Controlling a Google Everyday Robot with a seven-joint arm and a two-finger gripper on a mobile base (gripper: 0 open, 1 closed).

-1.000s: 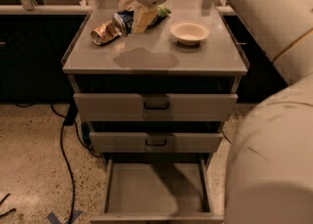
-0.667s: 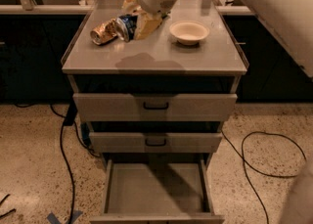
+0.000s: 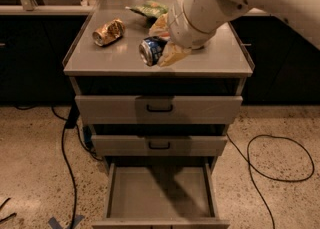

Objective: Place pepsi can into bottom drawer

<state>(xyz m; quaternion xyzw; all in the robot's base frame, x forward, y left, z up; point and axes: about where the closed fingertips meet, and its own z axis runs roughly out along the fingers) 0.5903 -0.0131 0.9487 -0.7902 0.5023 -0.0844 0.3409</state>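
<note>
Speckled flooring (image 3: 35,163) with black cables (image 3: 63,145) surrounded the grey counter (image 3: 115,62). Its hand (image 3: 157,47) clenched the pepsi can (image 3: 150,51) over the front edge, with a gold can (image 3: 107,32) at ten o'clock. The bottom drawer (image 3: 160,193) stood open at six.

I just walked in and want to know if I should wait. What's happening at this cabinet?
The robot's gripper grips the pepsi can, holding it on its side over the front part of the cabinet top. The bottom drawer stands open below, and the can is not yet in it. A dented gold can and a green bag lie on the top.
</note>
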